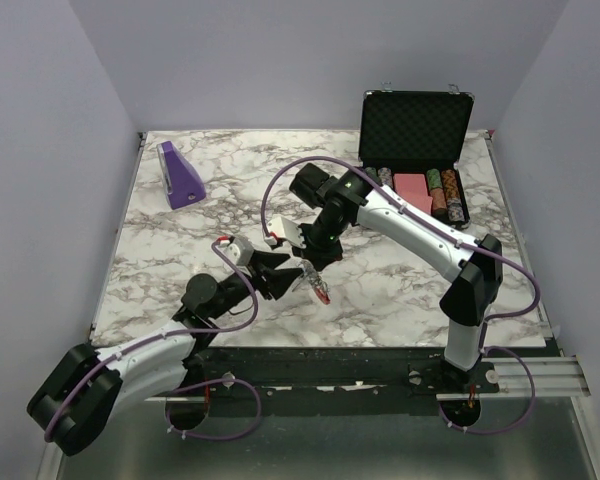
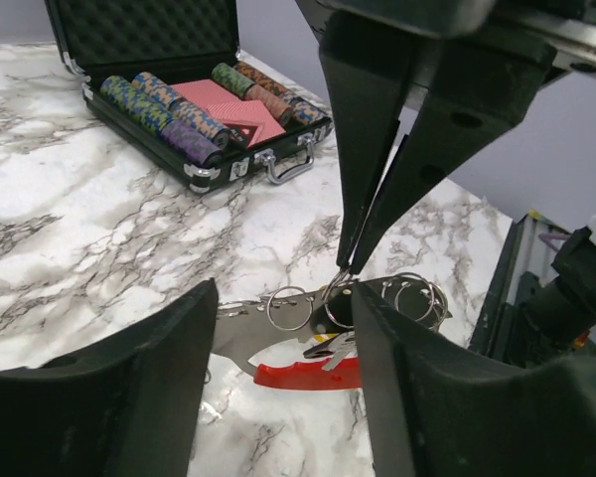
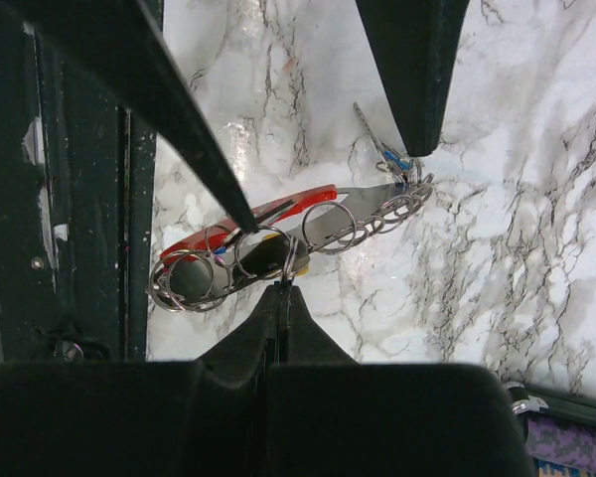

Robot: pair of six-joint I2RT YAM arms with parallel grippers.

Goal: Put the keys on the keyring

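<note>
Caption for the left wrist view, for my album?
Right tool pinches the thin metal keyring with red crescent piece just in front of the open left tool.

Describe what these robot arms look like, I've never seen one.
Both have white shells with chunky black joints: left arm, right arm. A thin purple cable loops along each. Each ends in a black tool with two tapering fingers: left tool, right tool.

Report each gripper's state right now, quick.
Left gripper: open, jaws just short of the keyring.
Right gripper: closed, pinching a thin ring of the keyring.
</note>
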